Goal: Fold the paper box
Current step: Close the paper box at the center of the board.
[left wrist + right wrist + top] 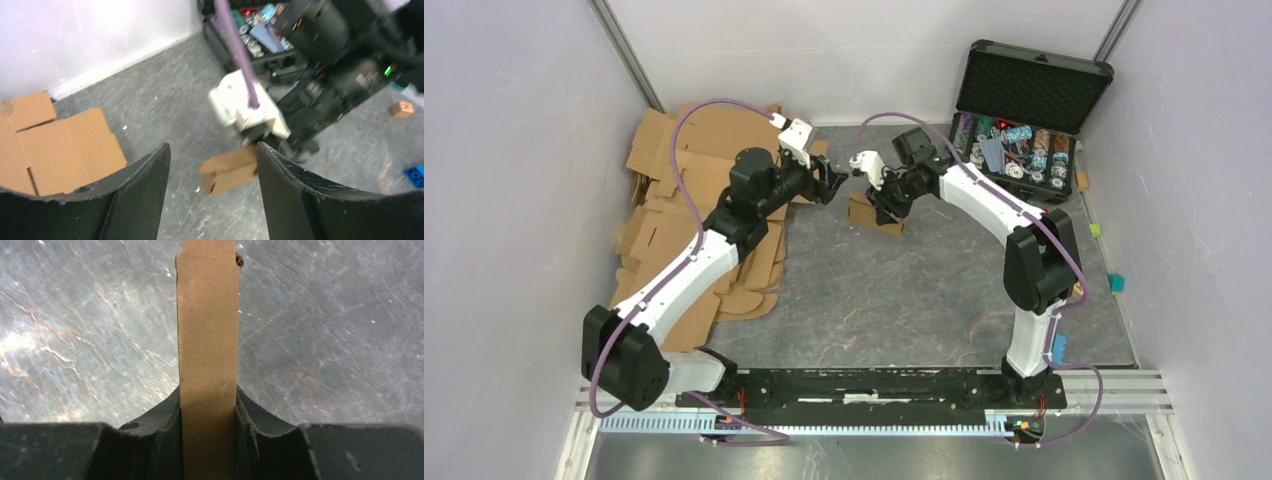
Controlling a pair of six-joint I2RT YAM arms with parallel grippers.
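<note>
A small brown paper box sits near the middle of the grey, marble-patterned worktop, toward its far side. It is clamped in the right end effector. In the right wrist view the paper box appears as a narrow upright strip of plain cardboard. The two black fingers of the right end effector press against its left and right faces, and the box reaches out past the fingertips over the stone-like surface. Whether its bottom touches the worktop cannot be told.

The left end effector hovers just to the left of the box, pointing at it. In the left wrist view its two dark fingers stand well apart with nothing between them. The paper box lies beyond the gap of the left end effector, with a flap sticking out on the left. This view is blurred.

Along the left side of the worktop lies a loose pile of larger flat cardboard sheets. At the far right corner stands an open black case, its lid raised and its tray filled with small coloured pieces. A small green cube and a teal one lie by the right edge.
</note>
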